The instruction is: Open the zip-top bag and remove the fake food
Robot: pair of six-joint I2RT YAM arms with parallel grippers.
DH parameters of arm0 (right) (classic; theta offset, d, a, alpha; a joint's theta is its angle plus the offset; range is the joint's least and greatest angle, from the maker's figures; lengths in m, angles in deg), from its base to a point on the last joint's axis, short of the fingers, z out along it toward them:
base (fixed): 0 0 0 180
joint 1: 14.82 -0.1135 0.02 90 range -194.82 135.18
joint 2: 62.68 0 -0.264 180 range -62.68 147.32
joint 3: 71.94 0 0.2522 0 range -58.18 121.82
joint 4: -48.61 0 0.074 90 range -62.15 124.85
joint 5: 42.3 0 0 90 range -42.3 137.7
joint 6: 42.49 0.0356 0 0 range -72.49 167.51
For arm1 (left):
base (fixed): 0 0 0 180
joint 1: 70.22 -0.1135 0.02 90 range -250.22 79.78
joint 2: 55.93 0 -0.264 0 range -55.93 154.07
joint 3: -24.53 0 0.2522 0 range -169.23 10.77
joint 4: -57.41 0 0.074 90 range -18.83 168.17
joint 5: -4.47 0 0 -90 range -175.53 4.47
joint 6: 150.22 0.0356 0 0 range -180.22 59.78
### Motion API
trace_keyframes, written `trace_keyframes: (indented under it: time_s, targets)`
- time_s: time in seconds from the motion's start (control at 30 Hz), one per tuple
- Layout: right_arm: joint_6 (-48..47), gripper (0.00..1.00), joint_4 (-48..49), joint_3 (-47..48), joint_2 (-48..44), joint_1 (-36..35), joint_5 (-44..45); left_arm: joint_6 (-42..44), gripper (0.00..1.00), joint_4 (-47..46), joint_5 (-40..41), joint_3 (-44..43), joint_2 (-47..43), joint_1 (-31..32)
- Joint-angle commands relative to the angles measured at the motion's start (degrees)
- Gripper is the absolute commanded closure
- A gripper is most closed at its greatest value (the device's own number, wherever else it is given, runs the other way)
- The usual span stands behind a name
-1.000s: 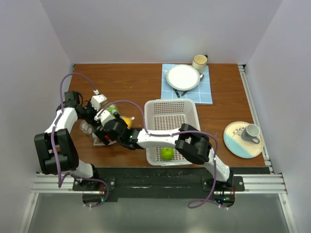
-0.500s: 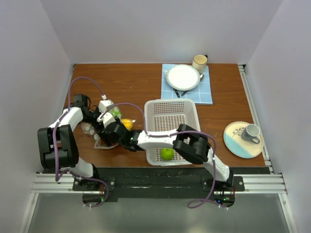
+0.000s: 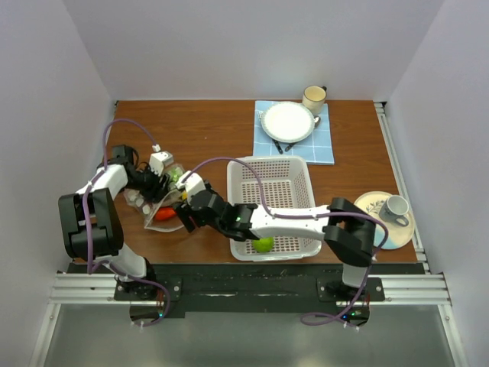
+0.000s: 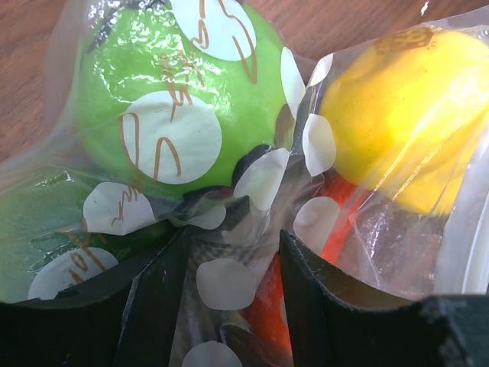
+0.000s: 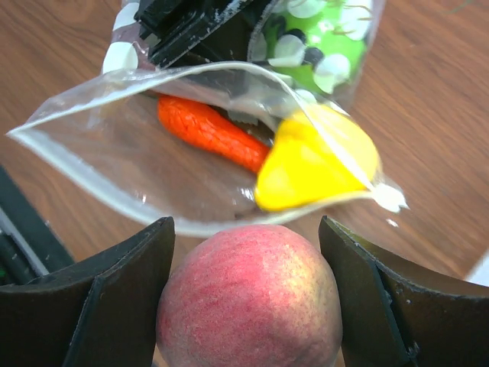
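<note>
The bag [image 5: 92, 164] is laid on the left of the counter [image 3: 206, 126], beside the basket [image 3: 271, 162], with its mouth gaping. The left pincer [image 4: 233, 252] is partly open over the bag. A carrot [image 5: 206, 130], a pear [image 5: 309, 164] and a green apple [image 4: 160, 92] are seen inside. A peach [image 5: 248, 298] is gripped by the right pincer [image 5: 246, 229] just outside the mouth. A second apple [image 3: 263, 244] is lodged in the basket.

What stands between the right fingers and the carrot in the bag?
The peach, gripped by the right fingers, fills the gap between them. Beyond it the zip-top bag has its mouth open, and the carrot lies bare inside.
</note>
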Motion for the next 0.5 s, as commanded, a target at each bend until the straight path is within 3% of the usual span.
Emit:
trace_keyframes:
  time_s: [0.0, 0.23, 0.33, 0.37, 0.4, 0.43, 0.47]
  targets:
    - [0.2, 0.43, -2.2, -3.1, -9.5, -0.6, 5.3, -0.9, 0.44, -0.5, 3.9, -0.8, -0.2, -0.6]
    - [0.2, 0.46, -3.2, -16.8, -23.1, 5.2, 18.7, -0.7, 0.45, 0.9, 2.4, -0.7, -1.9, -0.6]
    - [1.7, 0.43, -2.8, -21.4, -26.2, 7.4, 21.7, -0.8, 0.60, 3.1, 0.6, -2.7, -2.4, -0.6]
    - [1.7, 0.37, -2.8, -22.1, -26.3, 7.5, 22.0, -1.0, 0.74, 4.3, 0.1, -3.5, -2.4, -0.6]
    - [1.8, 0.20, -3.2, -21.8, -25.1, 7.5, 22.2, -1.1, 0.82, 4.9, -0.4, -4.9, -2.6, -0.6]
    - [2.0, 0.12, -5.3, -21.1, -24.0, 7.5, 22.0, -1.4, 0.88, 5.7, -1.7, -5.8, -2.6, -0.6]
    - [3.1, 0.05, -6.8, -20.1, -22.8, 7.5, 21.9, -1.6, 1.00, 7.3, -2.4, -6.5, -2.5, -0.6]
